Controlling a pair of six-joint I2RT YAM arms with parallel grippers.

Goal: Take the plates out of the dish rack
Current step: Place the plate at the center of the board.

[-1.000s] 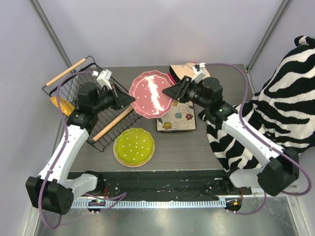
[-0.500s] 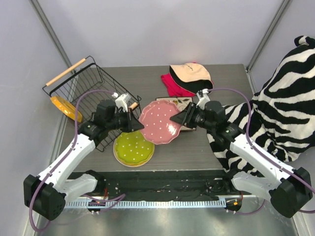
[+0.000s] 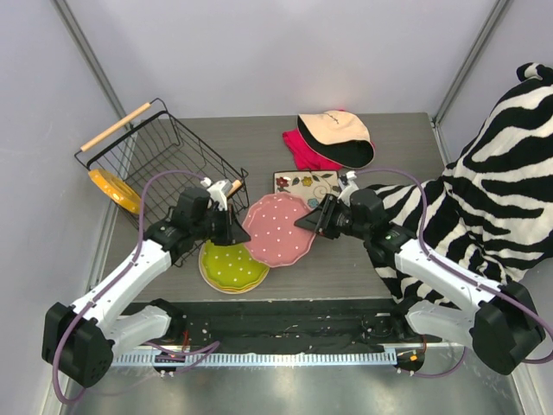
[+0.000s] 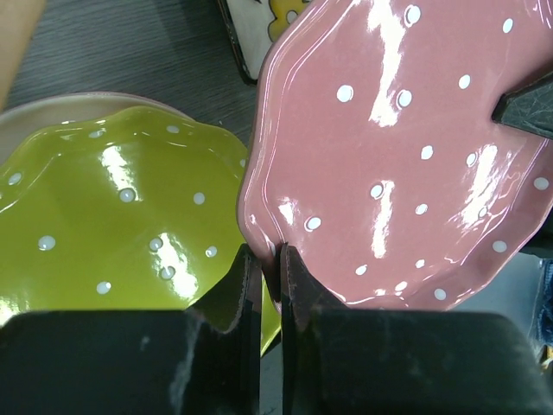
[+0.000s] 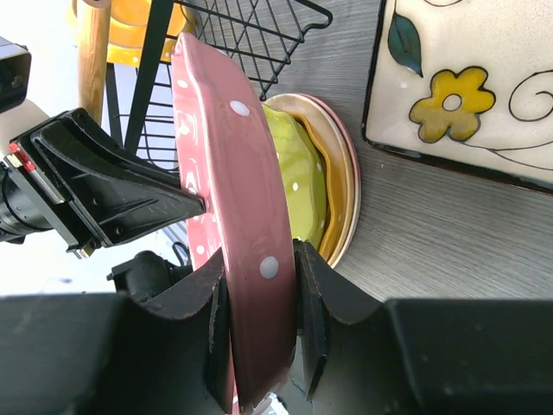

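Table (image 3: 259, 143): pink plate (image 3: 281, 229) part-covering green plate (image 3: 225, 264)

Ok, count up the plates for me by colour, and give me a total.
pink plates: 2
green plate: 1
cream and yellow plates, under the green one: 2
orange plate: 1
square flowered plate: 1
Total: 7 plates
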